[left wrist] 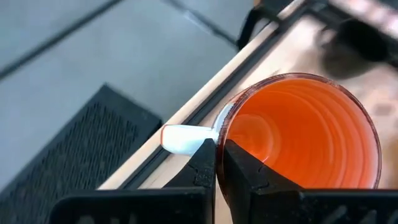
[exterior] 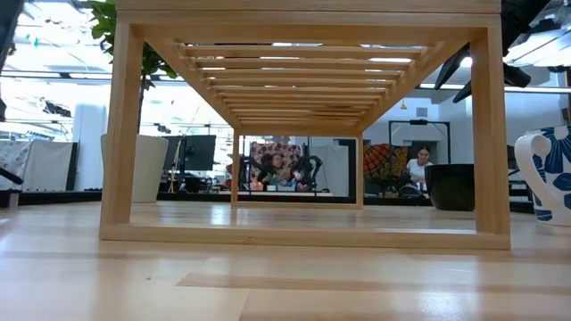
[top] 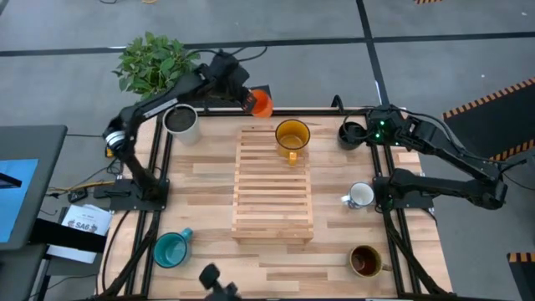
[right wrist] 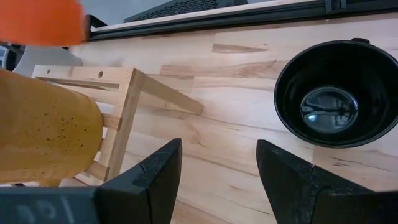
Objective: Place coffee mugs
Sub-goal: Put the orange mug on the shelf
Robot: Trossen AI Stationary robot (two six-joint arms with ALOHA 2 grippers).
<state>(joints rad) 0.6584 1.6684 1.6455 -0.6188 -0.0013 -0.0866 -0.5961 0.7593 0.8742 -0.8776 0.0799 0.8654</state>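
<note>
My left gripper (top: 251, 99) is at the table's far edge, shut on the orange mug (top: 262, 103), which has a white handle (left wrist: 183, 138). My right gripper (right wrist: 217, 168) is open and hovers beside the black mug (right wrist: 336, 93), near the far right corner (top: 349, 134), touching nothing. The amber-yellow mug (top: 292, 135) stands on the far end of the wooden slatted rack (top: 274, 184). The white mug (top: 359, 196), brown mug (top: 365, 261) and teal mug (top: 171, 248) stand on the table. My left gripper pinches the orange mug's rim (left wrist: 219, 138) right beside the handle, one finger (left wrist: 242, 171) inside the mug and one (left wrist: 200, 167) outside. The mug's mouth faces the wrist camera. It hangs over the table's far edge and appears clear of the tabletop.
A pale grey cup with a dark inside (top: 180, 119) stands at the far left, with a potted plant (top: 155, 63) beyond it. The black frame rails (top: 159, 167) run along the table's sides. A laptop (top: 17, 192) sits off the left edge. Bare wood lies left of the rack.
</note>
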